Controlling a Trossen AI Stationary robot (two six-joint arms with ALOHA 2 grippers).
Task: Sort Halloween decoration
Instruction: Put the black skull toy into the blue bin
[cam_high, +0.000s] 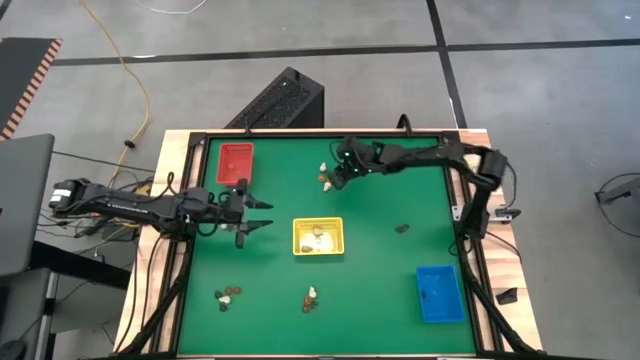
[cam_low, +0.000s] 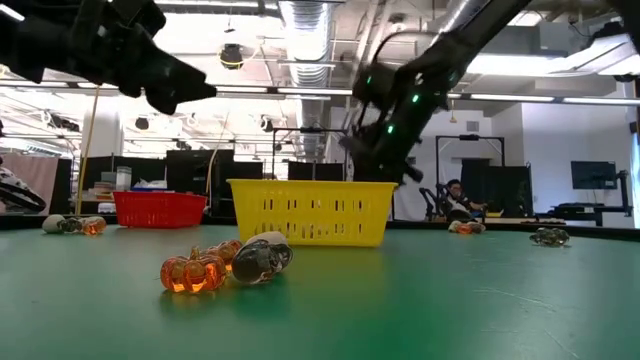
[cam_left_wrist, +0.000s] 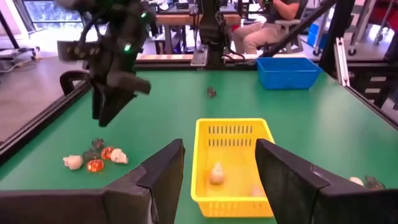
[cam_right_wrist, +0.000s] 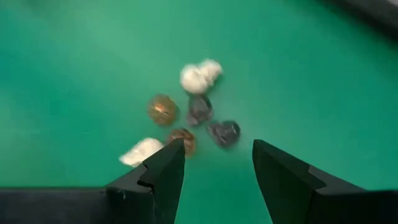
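Observation:
The Halloween decoration lies in small groups of cream, orange and dark trinkets on the green table. One group (cam_right_wrist: 193, 112) lies near the far edge, directly below my right gripper (cam_right_wrist: 214, 163), which is open and hovers above it (cam_high: 336, 176). Cream trinkets (cam_left_wrist: 216, 174) lie in the yellow tray (cam_high: 318, 248). More trinkets lie near the near edge (cam_high: 228, 296) (cam_high: 312, 297), with one dark piece (cam_high: 402, 228) to the right. My left gripper (cam_high: 268, 214) is open, left of the yellow tray and pointing at it.
A red tray (cam_high: 236, 162) sits far left and a blue tray (cam_high: 438, 293) near right. The table has a raised black frame (cam_high: 190, 190). Orange pumpkins (cam_low: 195, 272) and a pale skull (cam_low: 262, 258) lie close to the low camera. A seated person (cam_low: 455, 195) is beyond the table.

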